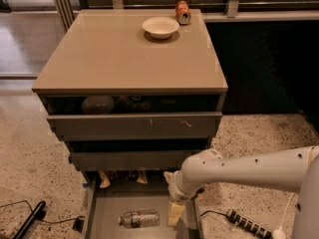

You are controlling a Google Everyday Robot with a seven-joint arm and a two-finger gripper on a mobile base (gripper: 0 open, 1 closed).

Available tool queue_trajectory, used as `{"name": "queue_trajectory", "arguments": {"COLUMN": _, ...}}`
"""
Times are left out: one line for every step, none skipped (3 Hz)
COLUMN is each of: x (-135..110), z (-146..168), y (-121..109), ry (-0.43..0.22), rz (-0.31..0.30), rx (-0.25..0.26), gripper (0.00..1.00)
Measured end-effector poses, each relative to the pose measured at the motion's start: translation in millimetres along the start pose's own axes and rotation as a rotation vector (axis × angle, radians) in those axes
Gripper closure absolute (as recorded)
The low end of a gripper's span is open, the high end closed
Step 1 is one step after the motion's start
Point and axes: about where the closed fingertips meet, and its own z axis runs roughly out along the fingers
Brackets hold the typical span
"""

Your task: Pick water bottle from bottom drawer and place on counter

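The water bottle point(139, 218), clear with a pale label, lies on its side on the grey floor of the open bottom drawer point(107, 205). My gripper point(175, 213) hangs from the white arm point(239, 171), which reaches in from the right. It is low inside the drawer, just right of the bottle's end and apart from it. The tan counter point(124, 54) tops the cabinet above.
A white bowl point(160, 27) and an orange-red soda can point(182, 12) stand at the counter's far edge. The two upper drawers point(134, 126) are partly open with items inside. Snack packs point(119, 177) lie at the bottom drawer's back. A power strip point(247, 224) and a black cable point(30, 220) lie on the floor.
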Motion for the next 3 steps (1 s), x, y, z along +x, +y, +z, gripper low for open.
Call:
{"name": "queue_trajectory", "arguments": {"x": -19.1, "z": 62.8, "y": -36.7, "ry": -0.072, "rz": -0.03, "rx": 0.006, "gripper": 0.0}}
{"name": "queue_trajectory", "arguments": {"x": -19.1, "z": 62.8, "y": -36.7, "ry": -0.072, "rz": -0.03, "rx": 0.006, "gripper": 0.0}}
{"name": "queue_trajectory", "arguments": {"x": -19.0, "z": 70.4, "y": -34.0, "ry": -0.091, "rz": -0.041, "rx": -0.01, "gripper": 0.0}}
